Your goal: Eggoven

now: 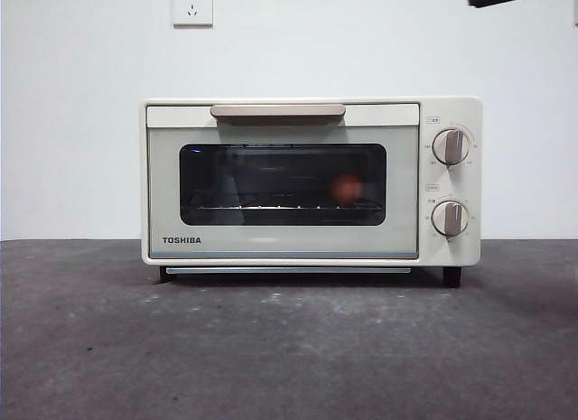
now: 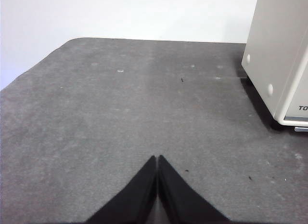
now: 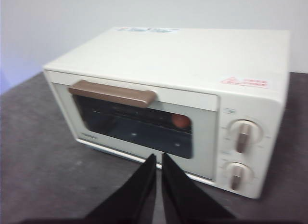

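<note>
On the dark grey, grainy table (image 1: 289, 348) the cream TOSHIBA toaster oven (image 1: 280, 244) sits square-on to the front camera, long axis left-right, door shut, tan bar handle (image 1: 278, 110) across the top; orange-brown egg (image 1: 347, 188) inside on the wire rack, right of centre behind the dark glass, its axis unclear; left gripper (image 2: 157, 159) jaws pressed together, empty, above bare table beside the oven; right gripper (image 3: 159, 157) nearly closed, empty, facing the door; two round knobs (image 1: 451, 146) stacked at right.

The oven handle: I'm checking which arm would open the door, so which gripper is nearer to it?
Right. The right gripper faces the oven door, higher than the handle. The left gripper hangs over bare table, off the oven's side.
</note>
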`<state>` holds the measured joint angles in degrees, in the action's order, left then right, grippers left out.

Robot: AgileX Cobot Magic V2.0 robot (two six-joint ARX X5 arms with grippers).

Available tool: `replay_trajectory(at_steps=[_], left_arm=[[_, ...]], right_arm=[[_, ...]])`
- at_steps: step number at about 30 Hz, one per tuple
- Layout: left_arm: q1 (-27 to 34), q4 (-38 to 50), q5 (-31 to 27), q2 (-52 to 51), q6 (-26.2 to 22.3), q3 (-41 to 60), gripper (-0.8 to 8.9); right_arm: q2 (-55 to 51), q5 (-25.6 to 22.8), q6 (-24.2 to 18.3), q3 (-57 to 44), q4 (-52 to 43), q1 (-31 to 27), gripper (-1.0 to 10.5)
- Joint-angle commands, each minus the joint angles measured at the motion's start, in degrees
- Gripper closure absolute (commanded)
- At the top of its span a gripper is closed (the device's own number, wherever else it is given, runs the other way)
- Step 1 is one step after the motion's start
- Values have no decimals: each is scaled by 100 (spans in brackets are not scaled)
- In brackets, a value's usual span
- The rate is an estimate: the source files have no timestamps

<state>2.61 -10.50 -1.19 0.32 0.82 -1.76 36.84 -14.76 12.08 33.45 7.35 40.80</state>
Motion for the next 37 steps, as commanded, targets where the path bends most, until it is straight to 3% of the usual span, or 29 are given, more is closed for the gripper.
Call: replay_trajectory(at_steps=[1, 6, 11, 14, 21, 32, 37], left_arm=[[15, -22, 7, -4, 28, 153, 808], [15, -22, 9, -2, 28, 153, 808], [15, -22, 11, -2, 28, 153, 808], [15, -22, 7, -2, 28, 153, 808], [15, -22, 9, -2, 28, 153, 808], [15, -22, 9, -4, 28, 153, 808], [15, -22, 9, -2, 28, 153, 808]], right_arm=[[-332, 103, -269, -79, -17, -535, 943], [-1054, 1248, -326, -925, -186, -2026, 943], [-2131, 1342, -610, -2006, -669, -3287, 943], [-2608, 1342, -616, -2516, -1054, -3600, 943], [-3263, 1333, -632, -3235, -1333, -3759, 943], [-3663, 1333, -651, -3285, 219, -3759, 943], [-3663, 1311, -656, -3279, 166, -3759, 943]])
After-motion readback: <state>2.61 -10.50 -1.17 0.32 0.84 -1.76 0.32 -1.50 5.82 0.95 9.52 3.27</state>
